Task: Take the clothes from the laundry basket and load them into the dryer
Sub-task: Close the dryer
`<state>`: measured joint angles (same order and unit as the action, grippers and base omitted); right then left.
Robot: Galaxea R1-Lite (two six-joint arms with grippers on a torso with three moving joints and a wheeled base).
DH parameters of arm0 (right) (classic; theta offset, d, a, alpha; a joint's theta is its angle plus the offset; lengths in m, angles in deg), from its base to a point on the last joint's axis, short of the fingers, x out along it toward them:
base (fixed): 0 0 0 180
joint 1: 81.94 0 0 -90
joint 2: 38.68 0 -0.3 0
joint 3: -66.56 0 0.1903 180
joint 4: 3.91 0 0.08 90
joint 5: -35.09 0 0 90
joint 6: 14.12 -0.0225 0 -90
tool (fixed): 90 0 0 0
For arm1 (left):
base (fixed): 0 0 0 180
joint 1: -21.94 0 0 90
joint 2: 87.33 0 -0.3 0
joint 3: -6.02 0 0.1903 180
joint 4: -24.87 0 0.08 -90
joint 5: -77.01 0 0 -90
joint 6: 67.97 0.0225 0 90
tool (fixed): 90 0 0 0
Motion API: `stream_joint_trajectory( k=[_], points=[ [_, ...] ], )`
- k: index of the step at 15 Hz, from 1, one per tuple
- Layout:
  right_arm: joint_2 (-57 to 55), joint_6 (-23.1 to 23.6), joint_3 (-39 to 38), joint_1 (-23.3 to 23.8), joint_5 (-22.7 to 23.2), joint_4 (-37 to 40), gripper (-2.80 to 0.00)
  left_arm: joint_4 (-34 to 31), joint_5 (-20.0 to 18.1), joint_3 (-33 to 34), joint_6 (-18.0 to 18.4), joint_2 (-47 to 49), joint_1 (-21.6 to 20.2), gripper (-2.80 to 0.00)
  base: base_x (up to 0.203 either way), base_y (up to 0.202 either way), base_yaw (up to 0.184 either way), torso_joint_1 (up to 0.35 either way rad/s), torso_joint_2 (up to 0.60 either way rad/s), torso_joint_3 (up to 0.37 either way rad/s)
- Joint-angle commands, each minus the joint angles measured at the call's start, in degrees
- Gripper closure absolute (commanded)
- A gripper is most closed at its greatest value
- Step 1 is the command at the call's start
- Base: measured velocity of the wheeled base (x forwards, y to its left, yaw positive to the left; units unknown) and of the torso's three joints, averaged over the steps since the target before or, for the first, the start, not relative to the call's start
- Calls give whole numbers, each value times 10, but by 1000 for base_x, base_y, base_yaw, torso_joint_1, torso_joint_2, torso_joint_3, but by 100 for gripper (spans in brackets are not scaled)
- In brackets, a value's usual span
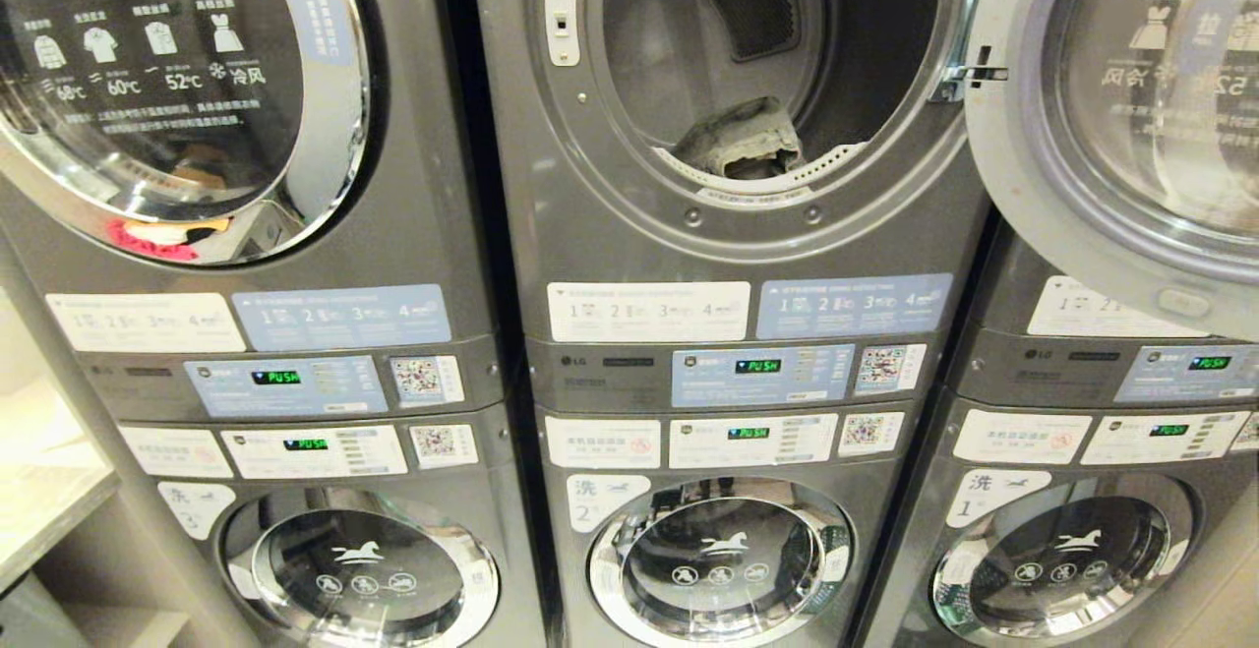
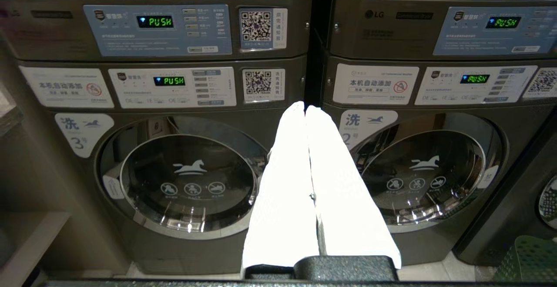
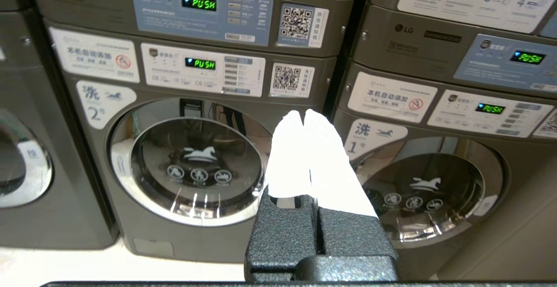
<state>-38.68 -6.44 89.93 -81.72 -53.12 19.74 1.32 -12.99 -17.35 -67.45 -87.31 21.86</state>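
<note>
Head view: the middle dryer [image 1: 748,88] stands with its door [image 1: 1111,117] swung wide at three o'clock, and a crumpled grey garment [image 1: 743,142] lies at the drum's front lip, six o'clock in the opening. Neither arm shows here

Left wrist view: the left gripper [image 2: 305,109] has its white jaws pressed together, empty, facing washers 3 and 2; a green laundry basket [image 2: 528,258] peeks in at five o'clock

Right wrist view: the right gripper [image 3: 303,115] has its jaws together too, holding nothing, before washers 2 and 1

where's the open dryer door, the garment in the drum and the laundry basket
open dryer door [image 1: 1131,127]: head view, on its glass window
garment [image 1: 743,142]: head view, middle of the grey bundle
laundry basket [image 2: 528,258]: left wrist view, on its green mesh wall
</note>
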Motion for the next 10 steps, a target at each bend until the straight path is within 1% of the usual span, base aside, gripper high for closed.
stream_joint_trajectory(
  k=[1, 2, 3, 6, 8, 9, 10],
  points=[
    [-1, -2, 0, 0, 1, 0, 0, 0, 0, 1, 0, 0, 0, 0, -193, 0, 0, 2, 0, 0],
    [-1, -5, 0, 0, 2, 0, 0, 0, 0, 1, 0, 0, 0, 0, -161, 0, 1, 2, 2, 2],
    [-1, -5, 0, 0, 1, 0, 0, 0, 0, 1, -1, 0, 0, 0, -70, 0, -6, -3, -12, 3],
    [-1, 1, 0, 0, 5, 0, 0, 0, 1, 1, -1, 0, 0, 0, 0, 0, 0, 9, 1, -4],
    [-1, 3, 0, 0, -1, -2, 0, 0, 1, 1, -1, 0, 0, 0, 0, 0, 0, 0, 0, 0],
    [-2, 11, 20, 0, -2, 0, 0, 0, 1, 1, -1, 0, 0, 0, 0, 0, 0, 0, 0, 0],
    [-11, 23, 58, 0, -3, 10, 0, 0, 1, 1, -1, 0, 0, 0, 0, 0, 0, 0, 0, 0]
  ],
)
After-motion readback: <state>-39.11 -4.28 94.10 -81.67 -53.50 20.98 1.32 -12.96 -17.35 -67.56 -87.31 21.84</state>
